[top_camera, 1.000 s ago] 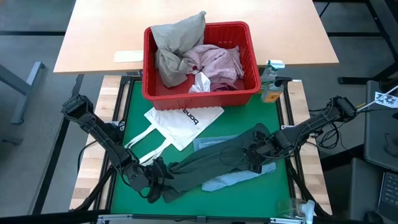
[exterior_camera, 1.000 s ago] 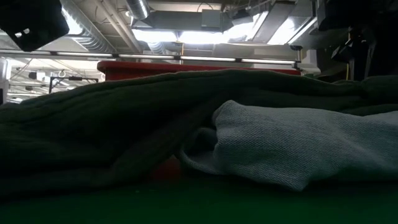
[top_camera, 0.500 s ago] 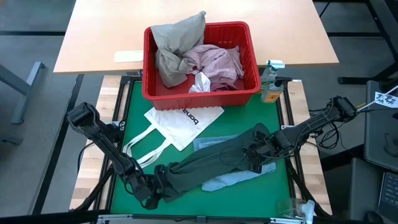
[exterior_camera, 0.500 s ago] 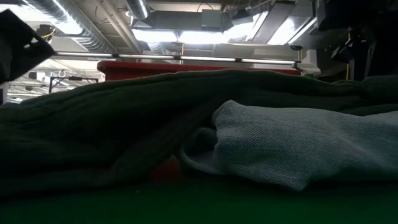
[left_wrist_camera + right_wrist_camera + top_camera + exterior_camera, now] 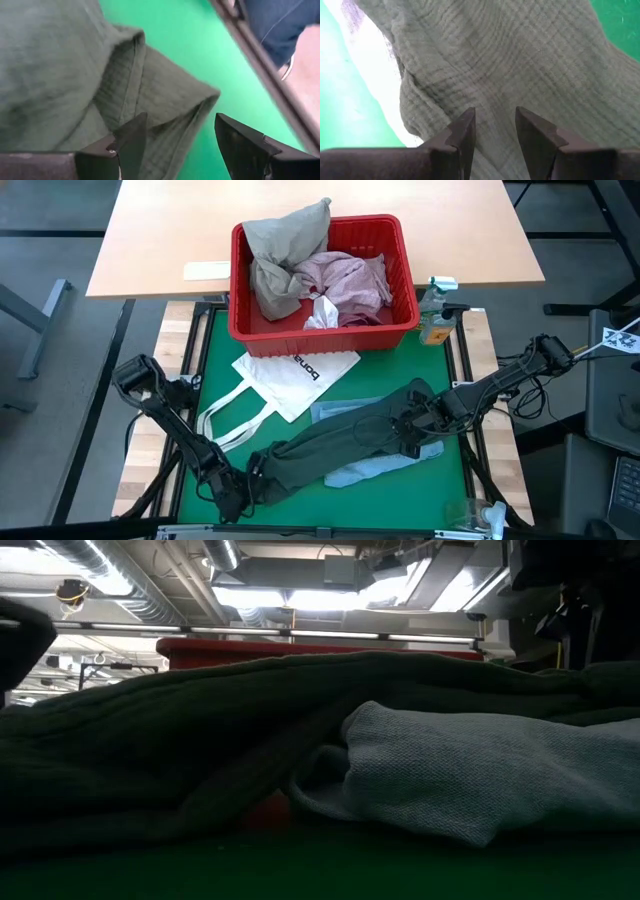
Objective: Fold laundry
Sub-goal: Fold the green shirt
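Since your left tool (image 5: 238, 498) gapes at the green garment's (image 5: 340, 442) corner, right tool (image 5: 408, 432) hovers over its far end, half-parted.

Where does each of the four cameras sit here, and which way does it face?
High view: overhead, slanting down on the green mat, red basket, tote bag; both arms show.
Low view: mat height, level across the dark green garment and light blue garment; no pincer clearly shows.
Left wrist view: above the left pincer, open at the garment's corner.
Right wrist view: above the right pincer, held over the garment.
All four share the dark green garment.
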Robot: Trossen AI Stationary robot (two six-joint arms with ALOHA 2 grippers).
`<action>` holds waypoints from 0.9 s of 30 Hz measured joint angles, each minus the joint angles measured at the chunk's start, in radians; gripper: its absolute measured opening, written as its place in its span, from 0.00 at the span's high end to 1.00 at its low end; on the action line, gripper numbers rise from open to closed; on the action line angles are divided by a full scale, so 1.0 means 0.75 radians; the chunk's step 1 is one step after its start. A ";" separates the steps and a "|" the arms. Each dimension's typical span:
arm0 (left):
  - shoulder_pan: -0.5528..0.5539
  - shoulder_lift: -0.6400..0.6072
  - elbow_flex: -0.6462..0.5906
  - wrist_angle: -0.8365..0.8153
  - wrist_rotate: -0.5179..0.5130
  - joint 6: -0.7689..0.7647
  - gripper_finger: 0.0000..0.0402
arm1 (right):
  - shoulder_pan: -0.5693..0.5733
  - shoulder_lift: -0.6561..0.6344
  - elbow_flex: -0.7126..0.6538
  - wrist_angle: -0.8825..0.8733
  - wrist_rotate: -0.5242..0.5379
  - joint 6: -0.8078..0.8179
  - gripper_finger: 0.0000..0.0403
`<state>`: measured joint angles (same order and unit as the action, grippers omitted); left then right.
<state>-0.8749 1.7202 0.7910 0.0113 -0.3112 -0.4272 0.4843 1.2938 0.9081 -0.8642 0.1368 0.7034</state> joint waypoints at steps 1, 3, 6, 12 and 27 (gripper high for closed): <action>0.001 0.014 0.000 -0.001 0.000 0.016 0.44 | 0.000 0.000 0.000 0.001 0.000 0.000 0.65; 0.010 0.047 0.000 0.001 -0.003 0.063 0.44 | 0.000 0.000 0.000 0.001 0.000 0.001 0.65; 0.022 0.087 0.002 0.021 -0.036 0.096 0.44 | 0.000 0.000 0.000 0.002 0.000 0.002 0.65; 0.041 0.117 0.005 0.028 -0.058 0.097 0.48 | 0.000 0.000 0.000 0.004 0.000 0.003 0.65; 0.042 0.088 0.002 0.221 -0.451 0.067 0.98 | 0.000 0.000 0.000 0.004 -0.098 0.004 0.65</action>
<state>-0.8433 1.7860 0.7924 0.1772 -0.6494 -0.3771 0.4843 1.2938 0.9081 -0.8611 0.0631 0.7063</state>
